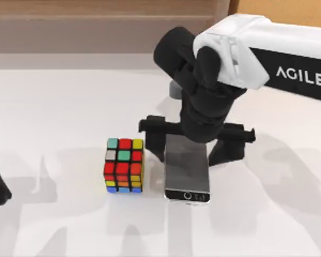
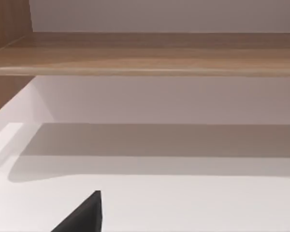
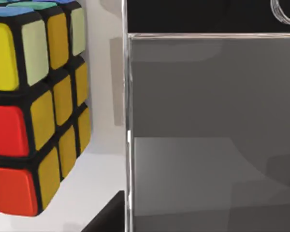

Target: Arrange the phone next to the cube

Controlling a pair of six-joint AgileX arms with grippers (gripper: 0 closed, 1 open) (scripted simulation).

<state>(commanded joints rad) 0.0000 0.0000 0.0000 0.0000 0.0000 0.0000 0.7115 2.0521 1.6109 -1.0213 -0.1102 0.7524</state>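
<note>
The right gripper [image 1: 195, 152] hangs over the phone [image 1: 187, 174], jaws spread wide astride it, just beside the cube [image 1: 124, 165] mid-worktop.

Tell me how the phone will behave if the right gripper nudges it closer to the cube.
The phone lies flat with a glossy screen, so it would probably slide rather than tip. It looks rigid, so it should move as one piece. The right gripper straddles its far end, so an off-centre push may swing it toward the cube.
</note>
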